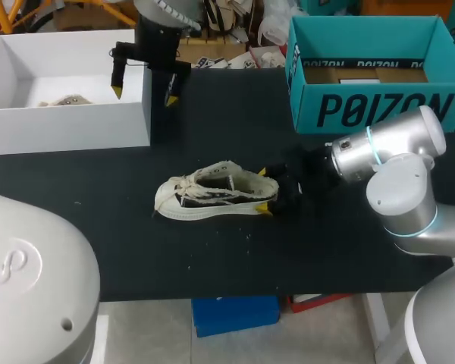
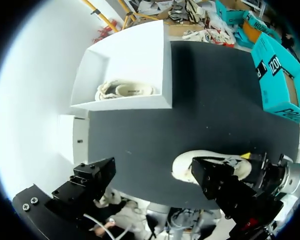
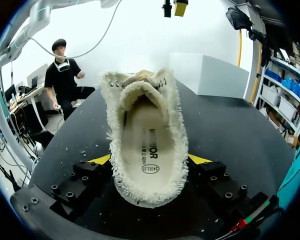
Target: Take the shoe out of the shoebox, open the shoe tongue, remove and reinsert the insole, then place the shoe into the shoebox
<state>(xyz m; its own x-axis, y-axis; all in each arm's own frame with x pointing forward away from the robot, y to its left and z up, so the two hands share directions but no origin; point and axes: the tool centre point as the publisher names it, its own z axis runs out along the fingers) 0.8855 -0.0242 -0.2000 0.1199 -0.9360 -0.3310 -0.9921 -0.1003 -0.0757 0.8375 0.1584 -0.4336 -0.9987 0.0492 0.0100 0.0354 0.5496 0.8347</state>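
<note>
- Surface: a black table [image 1: 212, 121] flecked with a few pale specks. In the head view a white shoebox [image 1: 68, 125] stands open at 10 o'clock and a teal box [image 1: 379, 110], also open, stands at 2 o'clock.
- Box contents: the left wrist view shows a second pale shoe [image 2: 125, 90] lying inside the white shoebox.
- Task object: the shoe [image 1: 212, 199], cream with frayed edges, rests on the table near its centre, well apart from both boxes. Its toe points to 9 o'clock and its heel to 3 o'clock.
- Right gripper [image 1: 263, 189]: it meets the shoe from 3 o'clock. Its two yellow tips clasp the heel, one on each side.
- Right wrist view: the heel sits between the fingers [image 3: 102, 160], and the printed insole [image 3: 147, 145] is visible through the shoe's opening, running ahead of the gripper.
- Left gripper [image 1: 143, 95]: it hangs above the right wall of the white shoebox, at 11 o'clock from the shoe, its fingers spread wide and holding nothing.
</note>
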